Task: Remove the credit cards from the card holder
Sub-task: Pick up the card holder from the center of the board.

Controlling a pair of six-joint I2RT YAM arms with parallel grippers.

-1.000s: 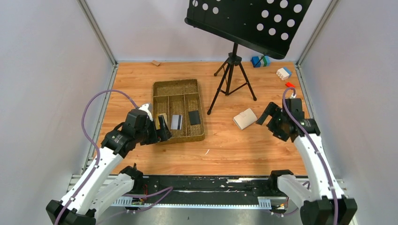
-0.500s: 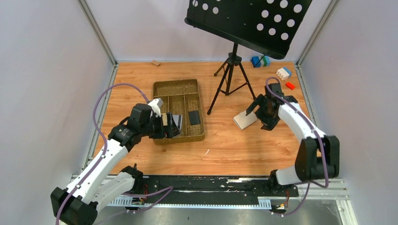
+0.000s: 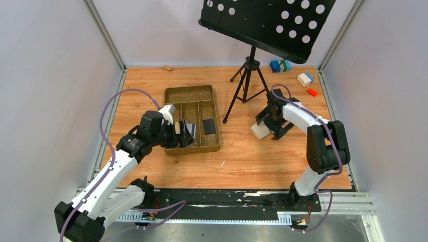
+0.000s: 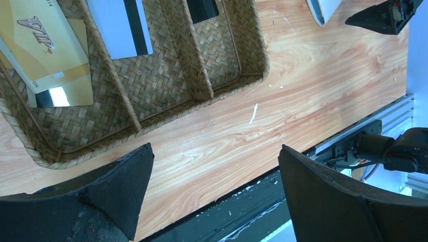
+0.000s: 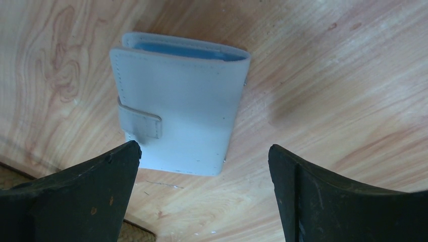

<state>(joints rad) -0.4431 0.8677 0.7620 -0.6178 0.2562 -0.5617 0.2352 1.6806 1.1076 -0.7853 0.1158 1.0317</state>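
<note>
The cream-beige card holder [image 5: 176, 101] lies shut on the wooden table, tab fastened, blue inside showing at its far edge; it also shows in the top view [image 3: 258, 132]. My right gripper [image 5: 203, 146] is open and empty just above it, fingers either side of its near edge [image 3: 271, 122]. The cards lie in the woven tray [image 4: 166, 96]: an orange-yellow card [image 4: 40, 40] on top of another gold one, a silver-grey card [image 4: 121, 25] with a dark stripe, and a black card [image 4: 202, 7]. My left gripper [image 4: 216, 148] is open and empty over the tray's near edge [image 3: 181, 135].
A black music stand on a tripod [image 3: 247, 85] stands between the tray and the card holder. Coloured blocks [image 3: 305, 78] lie at the back right, a small wooden block [image 3: 167, 67] at the back edge. Walls close in both sides.
My right arm has swung left and forward from the table's right side to over the card holder. My left gripper has shifted right over the tray's near part.
</note>
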